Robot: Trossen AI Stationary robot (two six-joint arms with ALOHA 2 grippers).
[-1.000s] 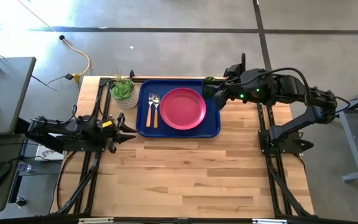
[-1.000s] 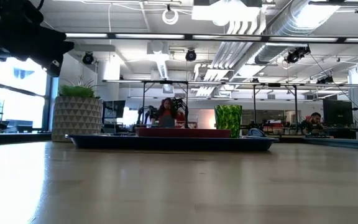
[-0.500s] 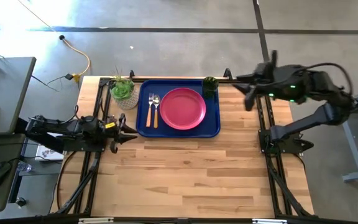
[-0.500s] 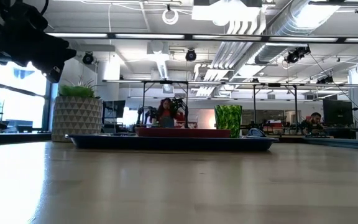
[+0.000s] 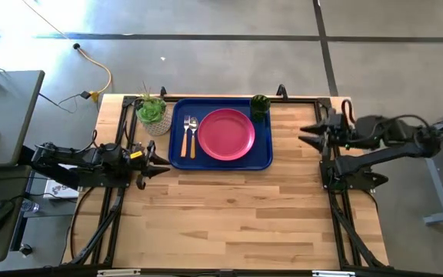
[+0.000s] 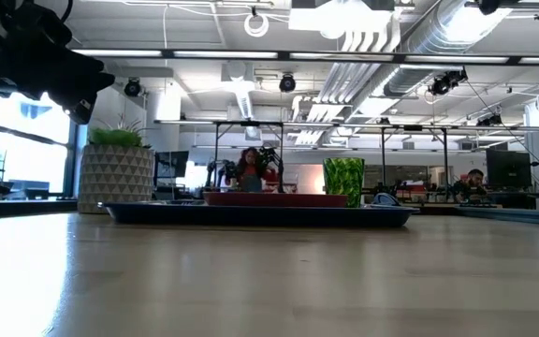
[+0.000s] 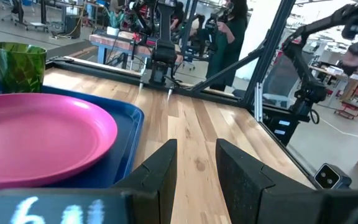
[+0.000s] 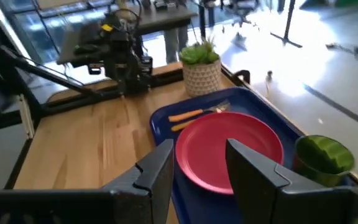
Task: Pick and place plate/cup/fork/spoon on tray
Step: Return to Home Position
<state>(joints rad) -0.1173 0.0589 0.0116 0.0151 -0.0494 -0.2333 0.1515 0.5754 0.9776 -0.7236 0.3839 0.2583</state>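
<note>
The dark blue tray (image 5: 264,152) lies at the table's far middle. On it are the pink plate (image 5: 226,134), the orange-handled fork (image 5: 185,137) and spoon (image 5: 193,137) to the plate's left, and the green cup (image 5: 260,104), upright in the tray's far right corner. My right gripper (image 5: 301,133) is open and empty near the table's right edge, pointing at the tray; its wrist view shows the plate (image 8: 229,149) and cup (image 8: 324,158). My left gripper (image 5: 164,164) is open and empty at the tray's near left corner, and the plate (image 7: 36,140) shows beside its fingers.
A leafy plant in a pale pot (image 5: 152,114) stands just left of the tray at the far edge. Bare wood (image 5: 237,215) fills the table's near half. Black frame rails run along the left and right edges. People show in the room beyond the table.
My right gripper has drawn back from the cup at the tray's far right corner, toward the table's right edge and a little nearer. The cup stays upright on the tray.
</note>
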